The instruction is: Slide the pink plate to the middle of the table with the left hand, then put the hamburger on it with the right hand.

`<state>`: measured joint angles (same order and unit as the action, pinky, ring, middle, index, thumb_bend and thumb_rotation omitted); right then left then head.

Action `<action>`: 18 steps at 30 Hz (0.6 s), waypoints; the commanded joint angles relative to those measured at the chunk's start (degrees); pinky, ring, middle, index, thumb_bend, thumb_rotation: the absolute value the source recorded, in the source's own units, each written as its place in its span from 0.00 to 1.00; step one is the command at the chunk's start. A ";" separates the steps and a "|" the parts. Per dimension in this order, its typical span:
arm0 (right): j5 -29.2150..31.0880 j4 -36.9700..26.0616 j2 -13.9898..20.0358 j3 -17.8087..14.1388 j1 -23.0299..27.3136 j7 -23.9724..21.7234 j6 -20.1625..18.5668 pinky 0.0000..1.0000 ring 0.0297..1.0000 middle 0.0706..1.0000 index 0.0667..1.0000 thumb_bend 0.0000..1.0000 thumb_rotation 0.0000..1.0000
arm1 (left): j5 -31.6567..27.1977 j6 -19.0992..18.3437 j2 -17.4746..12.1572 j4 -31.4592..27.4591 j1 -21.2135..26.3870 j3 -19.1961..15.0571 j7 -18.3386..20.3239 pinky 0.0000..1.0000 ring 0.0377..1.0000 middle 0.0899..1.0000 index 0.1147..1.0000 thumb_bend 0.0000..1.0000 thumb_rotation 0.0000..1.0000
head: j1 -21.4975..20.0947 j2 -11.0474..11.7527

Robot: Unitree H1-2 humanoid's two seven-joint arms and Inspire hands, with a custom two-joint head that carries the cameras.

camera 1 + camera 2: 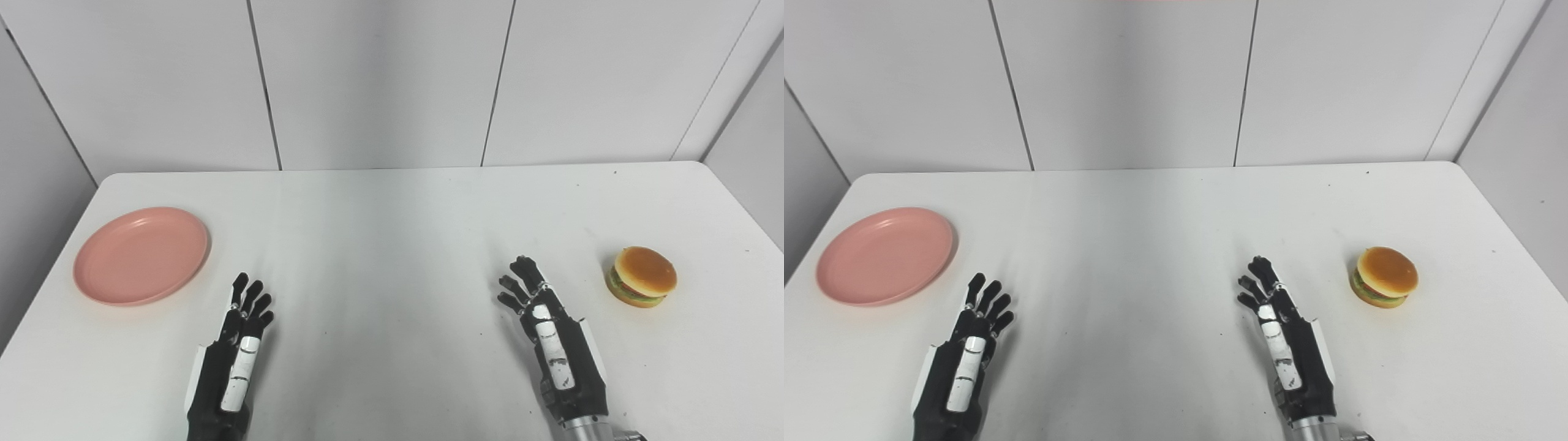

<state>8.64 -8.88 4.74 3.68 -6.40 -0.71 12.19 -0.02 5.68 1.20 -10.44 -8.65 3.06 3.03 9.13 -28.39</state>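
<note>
A pink plate point(142, 255) lies on the white table point(392, 233) at the far left, empty. A toy hamburger point(642, 276) sits at the right side of the table. My left hand point(236, 352) is open and empty, fingers stretched forward, near the front edge and to the right of the plate, apart from it. My right hand point(548, 334) is open and empty, fingers apart, near the front edge and to the left of the hamburger, apart from it.
White wall panels point(380, 79) stand right behind the table's far edge. The table's left edge runs close by the plate, and its right edge lies beyond the hamburger.
</note>
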 commanded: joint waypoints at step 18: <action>4.74 10.95 2.33 -4.70 1.44 -3.64 4.86 0.93 0.92 0.96 0.95 0.73 0.88 | 5.40 10.88 4.07 8.06 0.43 3.88 -5.39 0.89 0.90 0.94 0.98 0.63 0.82 | 10.31 5.83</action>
<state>13.37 -5.25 5.08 1.45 -4.51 -3.16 14.64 4.89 15.29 2.77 -5.44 -7.17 5.89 -1.53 19.41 -22.51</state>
